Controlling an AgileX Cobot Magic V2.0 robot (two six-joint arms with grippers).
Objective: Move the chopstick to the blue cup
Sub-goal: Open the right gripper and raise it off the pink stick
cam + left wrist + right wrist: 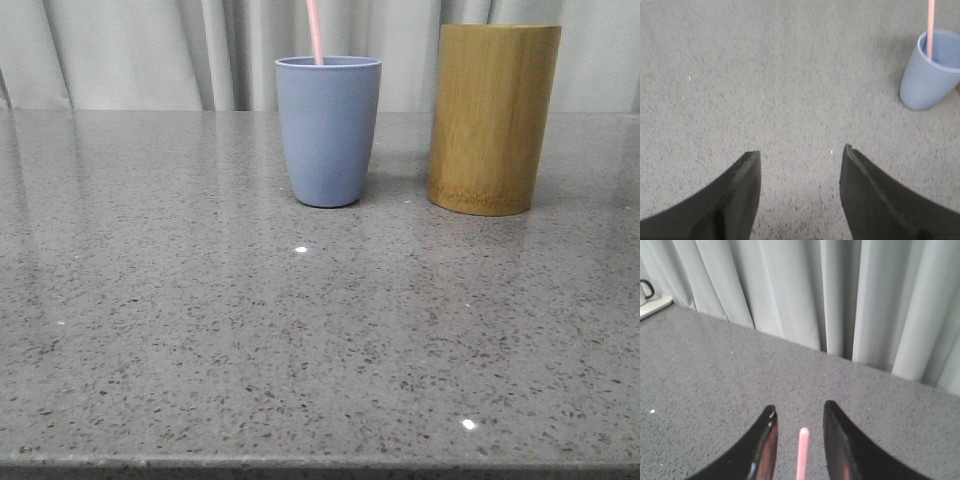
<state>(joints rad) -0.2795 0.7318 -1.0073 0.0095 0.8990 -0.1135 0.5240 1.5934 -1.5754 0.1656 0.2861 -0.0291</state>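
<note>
The blue cup [328,130] stands upright at the table's far middle. A thin pale pink chopstick [315,30] stands in it and runs up out of the front view. Neither gripper shows in the front view. In the left wrist view my left gripper [801,150] is open and empty over bare table, well apart from the cup [927,80] and its chopstick [930,25]. In the right wrist view my right gripper [799,412] is open, with the chopstick's top end [802,455] between the fingers, a gap on each side.
A taller yellow-brown bamboo cylinder [492,118] stands just right of the blue cup. The grey speckled table [300,340] stretches to the front edge. Pale curtains [840,300] hang behind. A white tray with a kettle [650,302] sits at a far corner.
</note>
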